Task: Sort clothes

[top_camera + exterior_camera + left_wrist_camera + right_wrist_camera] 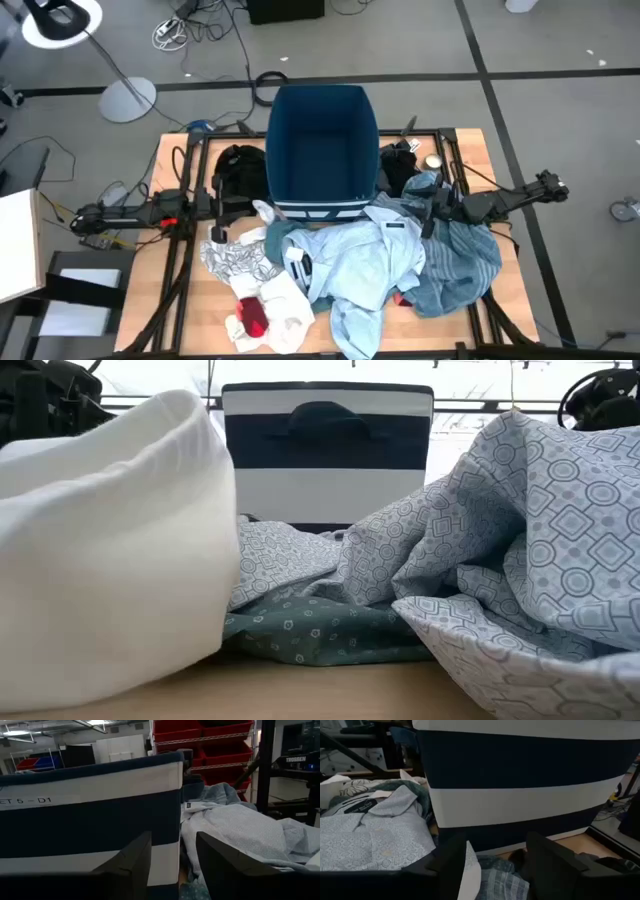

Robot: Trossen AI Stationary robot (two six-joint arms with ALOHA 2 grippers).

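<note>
The clothes lie in a heap on the table's near half: a light blue shirt [365, 260] in the middle, a teal striped cloth [465, 260] on the right, and a black-printed white piece [235, 262], a white piece [285, 305] and a small red piece [253, 315] on the left. A green shirt [320, 635] lies under the light blue one [520, 540]. Black garments lie left [240, 165] and right [400, 165] of the bin. My left gripper [172, 865] is open and empty by the bin's near left corner. My right gripper [497, 865] is open just above the teal striped cloth [500, 882].
The dark blue bin [322, 150] with a white band stands at the table's far middle, between the two arms, and holds nothing. Dark frame rails [185, 260] run along the table's left and right sides. Bare wood [160, 300] shows at the near left corner.
</note>
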